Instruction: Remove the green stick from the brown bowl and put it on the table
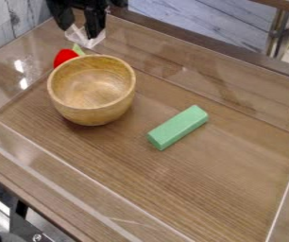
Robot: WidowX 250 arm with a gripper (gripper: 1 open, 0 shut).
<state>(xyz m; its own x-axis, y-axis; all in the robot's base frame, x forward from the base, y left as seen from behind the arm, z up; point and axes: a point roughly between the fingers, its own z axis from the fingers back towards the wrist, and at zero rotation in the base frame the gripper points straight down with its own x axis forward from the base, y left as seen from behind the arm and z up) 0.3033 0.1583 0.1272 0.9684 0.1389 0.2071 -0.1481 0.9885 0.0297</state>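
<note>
I see the stick (pixel 178 127) lying flat on the desk (pixel 223 184), well apart from the empty bowl (pixel 92 90). It looks light, stiff, smooth-sided; I'd pinch its long flanks mid-length. My tool (pixel 84 21) hangs wide open, empty.

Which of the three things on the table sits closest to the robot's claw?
The red ball, tucked behind the brown bowl, almost under the open gripper. The green stick lies farthest away.

A round light-tan wooden bowl (pixel 92 90) is blocking the glossy brown wood-grain table (pixel 223 170) at nine o'clock; a mint-green rectangular block (pixel 178 127) is lying at centre. Bare tabletop is stretching from three to six o'clock.
</note>
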